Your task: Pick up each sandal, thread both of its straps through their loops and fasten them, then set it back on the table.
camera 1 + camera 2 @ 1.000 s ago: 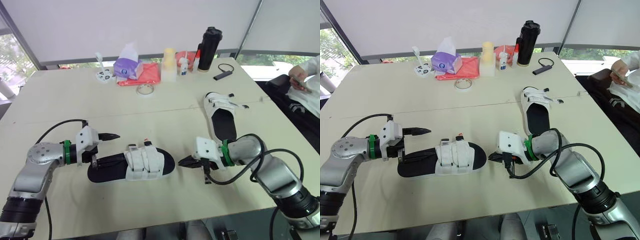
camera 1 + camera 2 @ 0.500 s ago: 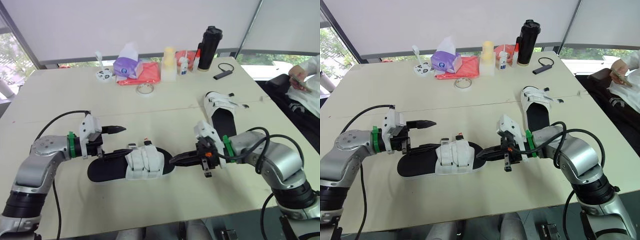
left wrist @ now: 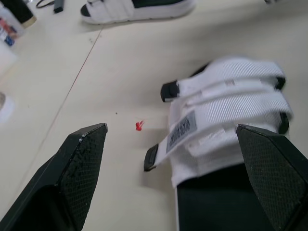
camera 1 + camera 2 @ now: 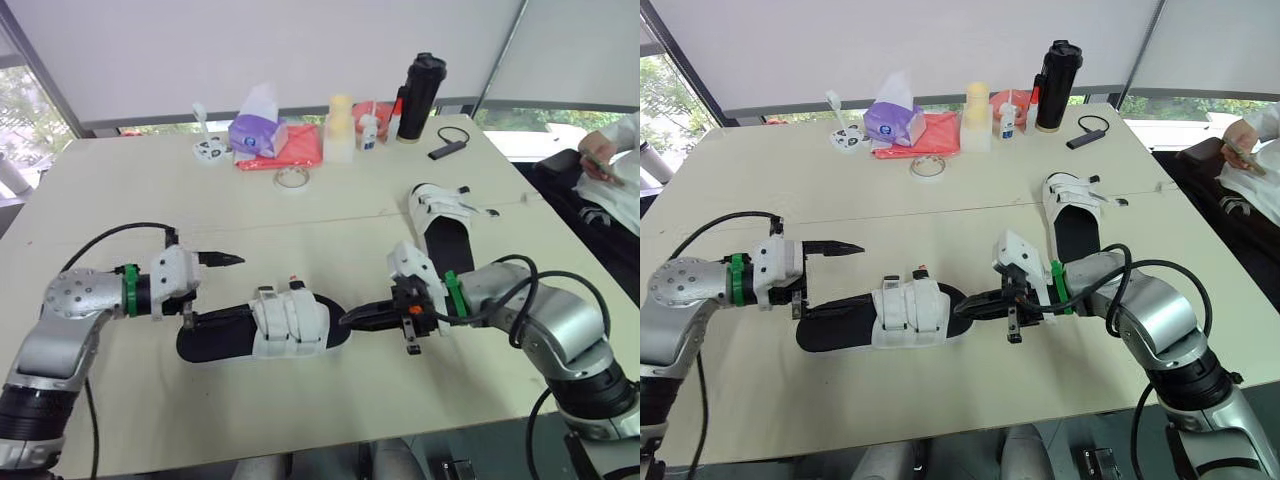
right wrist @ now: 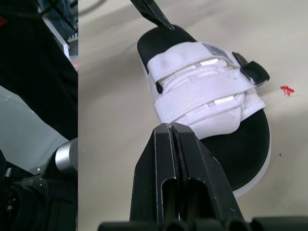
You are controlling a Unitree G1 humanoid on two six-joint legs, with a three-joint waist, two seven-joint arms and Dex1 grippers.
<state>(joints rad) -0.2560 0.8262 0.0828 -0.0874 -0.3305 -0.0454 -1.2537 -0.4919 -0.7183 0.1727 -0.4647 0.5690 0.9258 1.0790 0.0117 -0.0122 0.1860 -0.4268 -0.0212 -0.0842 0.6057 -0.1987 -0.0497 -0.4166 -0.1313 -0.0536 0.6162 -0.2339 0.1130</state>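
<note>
2 sandals lie on the worktop (image 4: 330, 215). The near sandal (image 4: 265, 330) sits between the 2 tools, with 2 white straps across it. The far sandal (image 4: 445, 235) lies well back on the right. The left tool (image 4: 222, 288) gapes wide at the heel end, holding nothing. The right tool (image 4: 352, 319) is pinched closed and empty, its tips just by the toe.

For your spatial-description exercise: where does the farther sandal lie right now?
The farther sandal lies on the table, on the robot's right, just beyond the wrist of the right gripper.
</note>
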